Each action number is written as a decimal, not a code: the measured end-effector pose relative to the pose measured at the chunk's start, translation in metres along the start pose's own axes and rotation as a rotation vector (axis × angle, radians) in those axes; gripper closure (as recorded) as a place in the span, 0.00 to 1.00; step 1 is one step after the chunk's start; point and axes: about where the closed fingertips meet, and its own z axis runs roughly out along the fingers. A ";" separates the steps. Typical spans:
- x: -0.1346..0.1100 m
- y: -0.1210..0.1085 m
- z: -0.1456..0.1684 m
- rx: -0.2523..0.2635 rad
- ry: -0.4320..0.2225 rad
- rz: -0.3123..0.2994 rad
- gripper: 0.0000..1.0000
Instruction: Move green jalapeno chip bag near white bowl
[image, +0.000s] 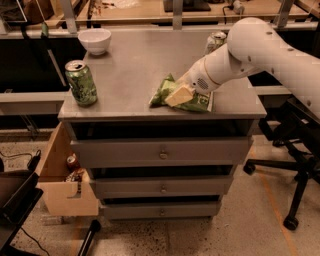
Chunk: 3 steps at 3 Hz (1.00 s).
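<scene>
The green jalapeno chip bag (163, 92) lies flat near the front right edge of the grey cabinet top (135, 65). My gripper (179, 95) is down on the bag, its tan tip resting on the bag's middle, with the white arm reaching in from the right. The white bowl (95, 40) stands at the back left corner of the top, far from the bag and the gripper.
A green soda can (81, 82) stands at the front left of the top. Another can (216, 41) stands at the back right, behind my arm. An open cardboard box (62, 182) sits by the cabinet's left side. An office chair (300, 165) stands at the right.
</scene>
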 end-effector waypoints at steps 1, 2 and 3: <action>0.000 0.000 0.000 0.000 0.000 0.000 1.00; -0.001 0.000 0.000 0.000 0.000 0.000 1.00; -0.001 0.000 -0.001 0.000 0.000 0.000 1.00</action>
